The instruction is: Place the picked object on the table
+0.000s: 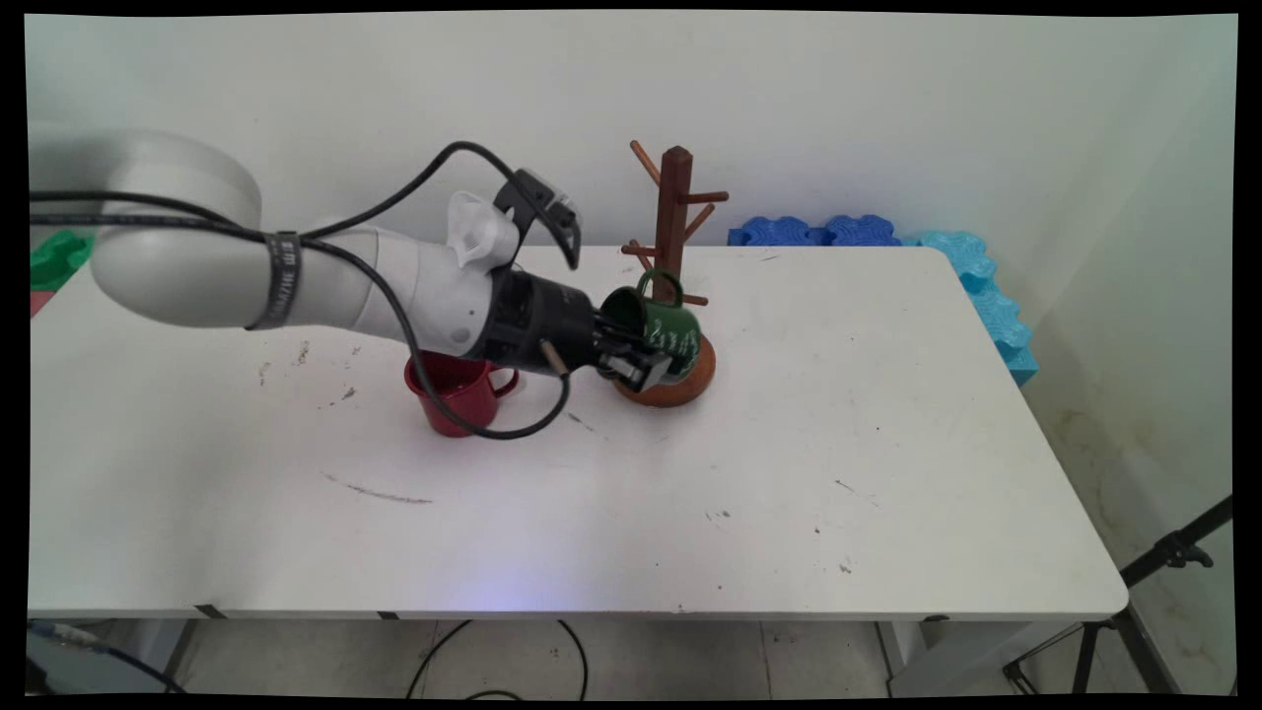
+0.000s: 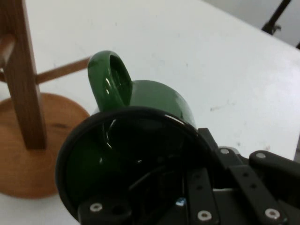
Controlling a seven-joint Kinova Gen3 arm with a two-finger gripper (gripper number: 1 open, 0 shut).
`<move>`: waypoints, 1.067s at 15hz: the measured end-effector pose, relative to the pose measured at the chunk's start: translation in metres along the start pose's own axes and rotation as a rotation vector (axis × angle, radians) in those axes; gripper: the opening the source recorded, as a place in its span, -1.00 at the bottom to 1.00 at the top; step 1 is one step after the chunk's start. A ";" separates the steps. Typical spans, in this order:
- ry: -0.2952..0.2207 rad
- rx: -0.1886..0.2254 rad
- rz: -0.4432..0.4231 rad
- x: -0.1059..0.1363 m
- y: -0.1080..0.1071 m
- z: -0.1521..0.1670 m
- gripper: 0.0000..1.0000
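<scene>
My gripper [image 1: 636, 353] is shut on the rim of a green mug [image 1: 663, 330], which it carries tilted on its side with the handle pointing up. The mug hangs just in front of a wooden mug tree [image 1: 674, 212], over its round base [image 1: 690, 380]. In the hand view the green mug [image 2: 140, 122] fills the middle, its dark mouth facing the camera and its handle [image 2: 110, 77] close to a lower peg [image 2: 63, 71] of the tree. One finger reaches inside the mug and the other lies outside its wall. A red mug [image 1: 455, 390] stands upright on the table beneath my wrist.
The white table [image 1: 789, 473] stretches wide to the right and front. Blue foam blocks [image 1: 927, 256] line the far right edge, and a green block [image 1: 54, 258] lies at the far left. A black tripod [image 1: 1154, 582] stands off the table's right side.
</scene>
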State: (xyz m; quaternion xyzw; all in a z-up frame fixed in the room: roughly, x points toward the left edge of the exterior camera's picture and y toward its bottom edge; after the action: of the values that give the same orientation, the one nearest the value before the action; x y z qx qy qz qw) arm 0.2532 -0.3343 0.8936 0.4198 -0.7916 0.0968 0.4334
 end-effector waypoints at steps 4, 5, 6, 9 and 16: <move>-0.080 -0.036 0.059 0.001 0.003 -0.011 -1.00; -0.104 -0.047 0.075 0.002 0.004 -0.015 -1.00; -0.119 -0.055 0.089 0.002 0.004 -0.018 -1.00; -0.185 -0.085 0.148 0.004 0.004 -0.030 -1.00; -0.336 -0.122 0.299 0.012 0.005 -0.063 -1.00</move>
State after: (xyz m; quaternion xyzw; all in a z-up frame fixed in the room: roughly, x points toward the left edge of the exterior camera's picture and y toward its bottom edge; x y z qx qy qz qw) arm 0.2841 -0.3049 0.9418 0.2811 -0.9104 0.0405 0.3009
